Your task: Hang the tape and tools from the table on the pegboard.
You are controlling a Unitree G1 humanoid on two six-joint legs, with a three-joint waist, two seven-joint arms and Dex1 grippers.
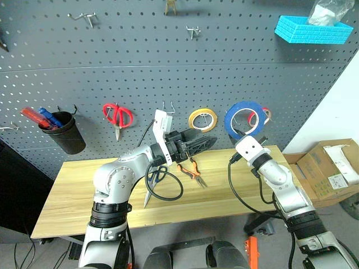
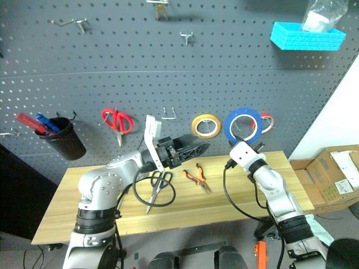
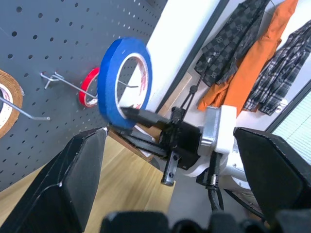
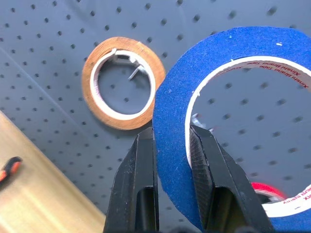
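**While pinched at its rim: blue tape at the pegboard**

Blue ring [image 1: 245, 119], white inside, upright before the pegboard [image 1: 168, 61], clamped by right gripper [image 4: 172, 145]. Left gripper [image 1: 203, 143] wide open, empty. Three rolls altogether; scissors [image 1: 152, 182] and pliers [image 1: 192, 170] on the table [image 1: 73, 190].

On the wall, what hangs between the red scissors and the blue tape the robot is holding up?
The yellow tape roll on its hook, with a bare hook beside it, sits between the red scissors and the blue tape in the left eye view.
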